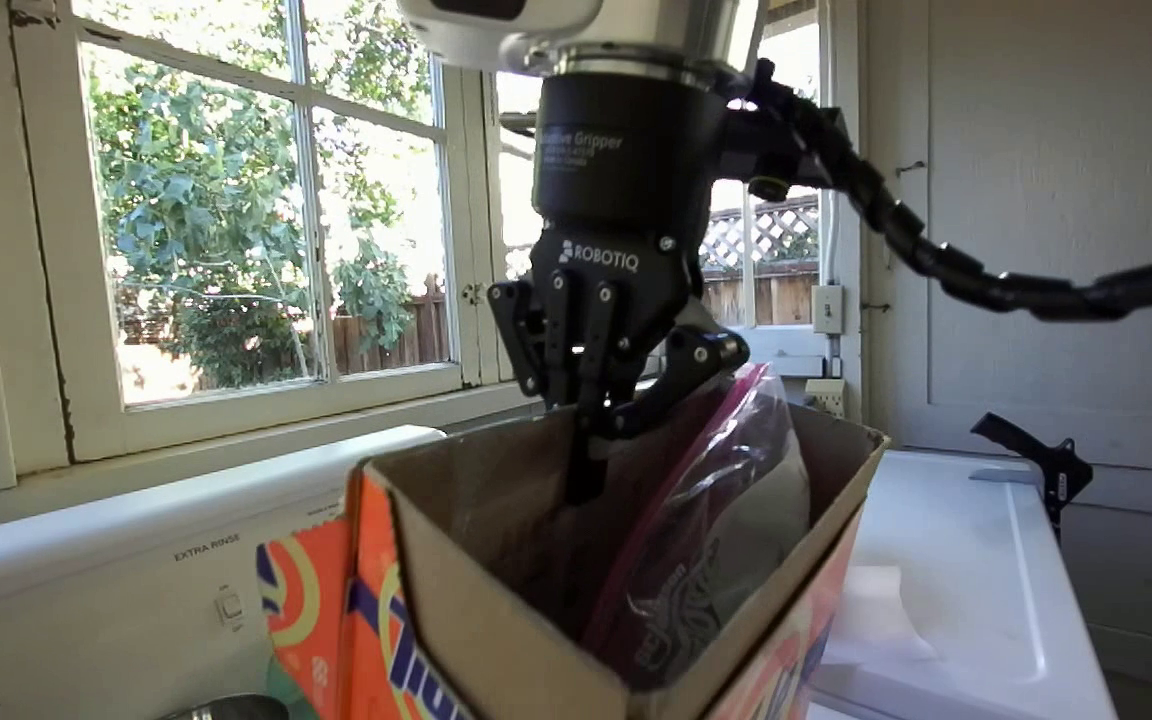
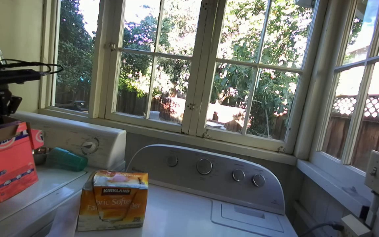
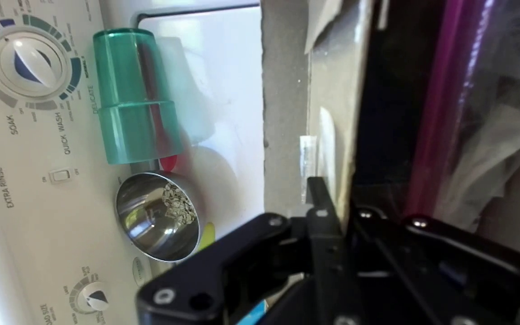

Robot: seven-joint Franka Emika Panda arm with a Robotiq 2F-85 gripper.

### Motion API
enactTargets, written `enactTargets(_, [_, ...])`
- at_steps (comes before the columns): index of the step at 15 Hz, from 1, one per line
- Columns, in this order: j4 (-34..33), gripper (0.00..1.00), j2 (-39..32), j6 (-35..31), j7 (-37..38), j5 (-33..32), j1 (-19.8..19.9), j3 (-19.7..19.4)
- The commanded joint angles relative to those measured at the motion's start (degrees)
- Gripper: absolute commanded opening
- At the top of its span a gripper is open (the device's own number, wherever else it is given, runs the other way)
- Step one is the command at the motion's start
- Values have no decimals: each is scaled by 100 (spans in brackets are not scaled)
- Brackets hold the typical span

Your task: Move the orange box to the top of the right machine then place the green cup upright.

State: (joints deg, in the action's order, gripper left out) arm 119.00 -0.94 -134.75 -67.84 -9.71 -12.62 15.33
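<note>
The orange box is open at the top, with a pink-edged plastic bag inside. It is upright over the left machine's top, also in an exterior view; I cannot tell whether its base touches. My gripper points down, shut on the box's window-side wall, one finger inside and one outside, as the wrist view shows. The green cup lies on its side by the left machine's panel, also in the wrist view. The right machine has a flat white top and a row of knobs.
A Kirkland fabric softener box stands on the right machine's near left part. A metal bowl with flakes sits beside the cup. A red spoon is by it. A black clamp sits at the right machine's edge. Windows line the back.
</note>
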Motion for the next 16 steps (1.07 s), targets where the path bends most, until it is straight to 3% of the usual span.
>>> enactTargets(1, [31, 4, 111, 25, 88, 58, -38, -89])
enactTargets(7, [172, 1, 281, -99, 361, 206, 29, -228])
enactTargets(11, [128, 1, 98, -827, 494, 152, 314, -591])
enactTargets(16, [-232, 1, -275, -2015, -384, 238, 800, -1041])
